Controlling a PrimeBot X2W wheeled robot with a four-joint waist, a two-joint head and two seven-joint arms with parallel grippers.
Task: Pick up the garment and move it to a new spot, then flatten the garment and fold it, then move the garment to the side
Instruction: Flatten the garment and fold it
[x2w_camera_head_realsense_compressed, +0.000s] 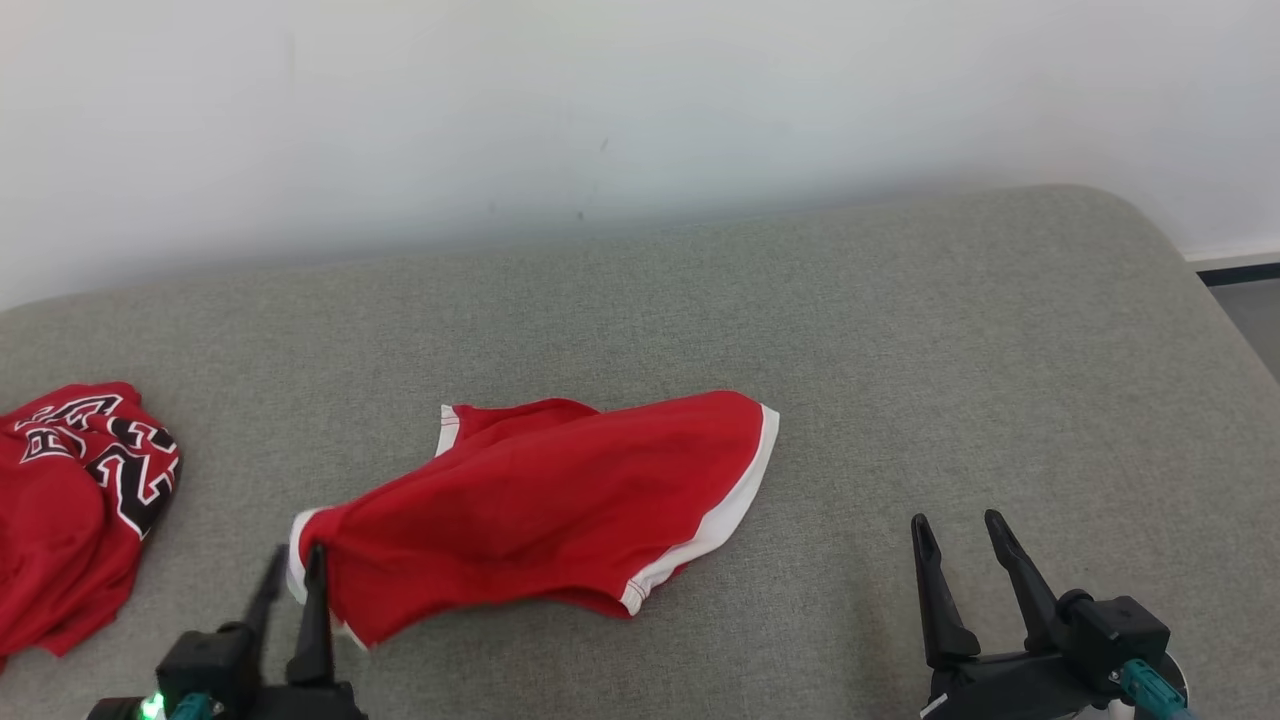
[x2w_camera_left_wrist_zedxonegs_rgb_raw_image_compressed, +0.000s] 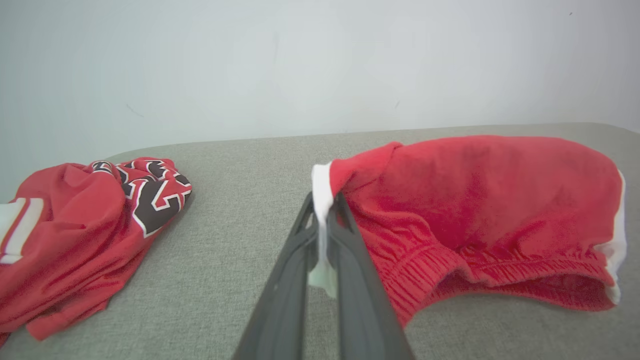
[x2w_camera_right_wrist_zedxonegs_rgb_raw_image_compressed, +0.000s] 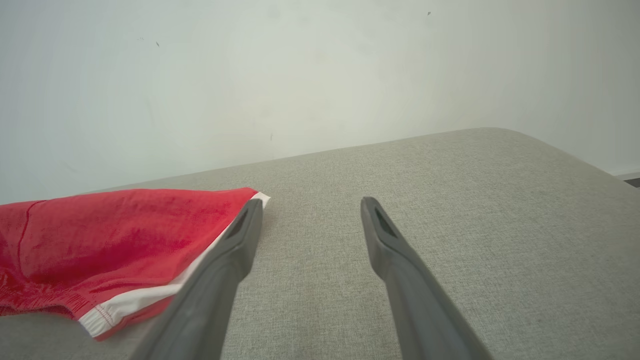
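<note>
Two grippers over the grey cushion (x2w_camera_head_realsense_compressed: 900, 330). Left gripper (x2w_camera_head_realsense_compressed: 298, 552) is clamped on the white-trimmed corner of the red shorts (x2w_camera_head_realsense_compressed: 540, 490); left wrist view has the trim pinched between its fingers (x2w_camera_left_wrist_zedxonegs_rgb_raw_image_compressed: 362, 280). Rest of the shorts spreads ahead and right of that gripper, rumpled on the cushion. Right gripper (x2w_camera_head_realsense_compressed: 955, 520) has fingers wide apart, holding nothing, shorts off to its left, not touching. Red jersey (x2w_camera_head_realsense_compressed: 70, 500) bunched left of the left gripper, apart from the shorts

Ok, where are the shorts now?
Head view, centre-left on the grey cushion: red shorts, near corner pinched by the left hand, printed jersey further left.
</note>
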